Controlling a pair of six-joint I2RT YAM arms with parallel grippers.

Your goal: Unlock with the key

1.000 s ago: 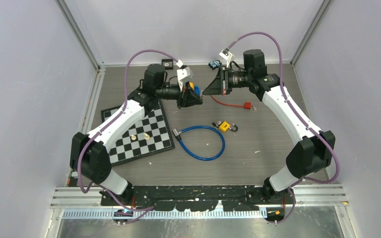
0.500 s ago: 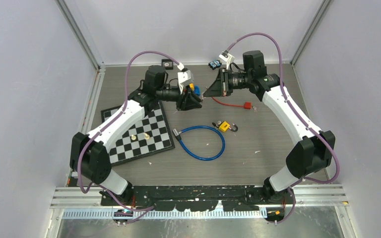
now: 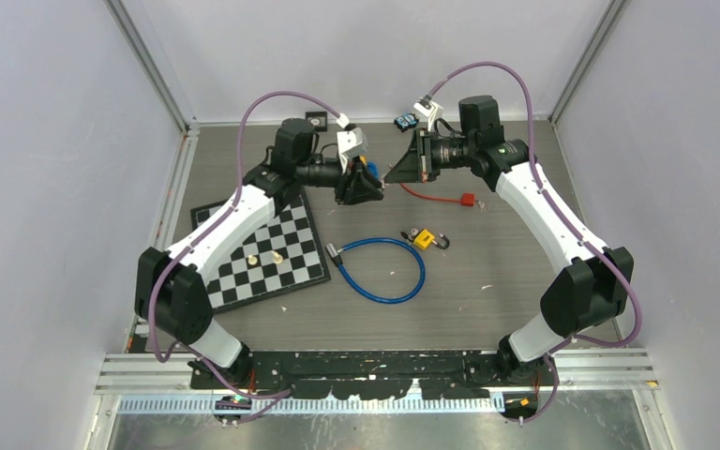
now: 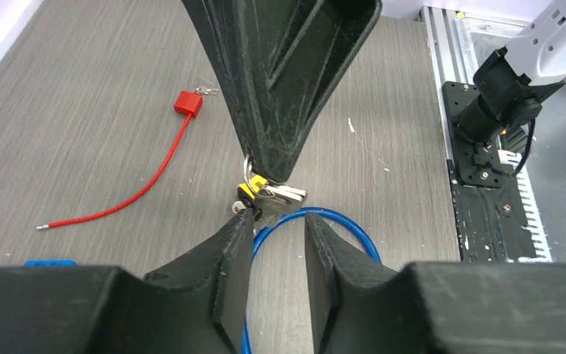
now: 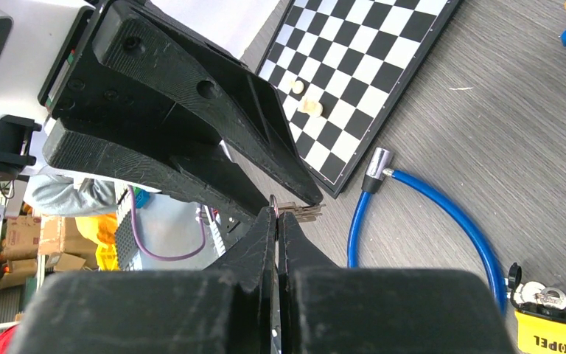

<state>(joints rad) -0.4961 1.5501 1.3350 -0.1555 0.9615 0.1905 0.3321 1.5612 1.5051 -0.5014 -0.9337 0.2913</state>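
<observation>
Key [image 4: 284, 194]: a small bunch on a ring, held in the air at upper centre of the top view, where the two grippers meet tip to tip.
Right gripper [image 5: 275, 218]: jaws pinched tight on the key's ring; a blade sticks out sideways toward the other arm.
Left gripper [image 4: 276, 225]: jaws narrowly apart with nothing between them; the key sits just off their tips.
Padlock [image 3: 423, 240]: yellow, lying on the table at centre of the top view, beside the blue cable [image 5: 442, 208] loop.
Key handling: likely light, thin, stiff and slick. Hung by its ring it can pivot, so the blade will not aim steadily.
Where to hold: flat across the key's head, I judge, with the blade pointing out past the fingertips.
Padlock handling: small and probably light, so it is apt to slide or spin when pushed. Pin it by the body and leave the keyhole face clear.
Risk: the key may drop in a handover between tips this close.
</observation>
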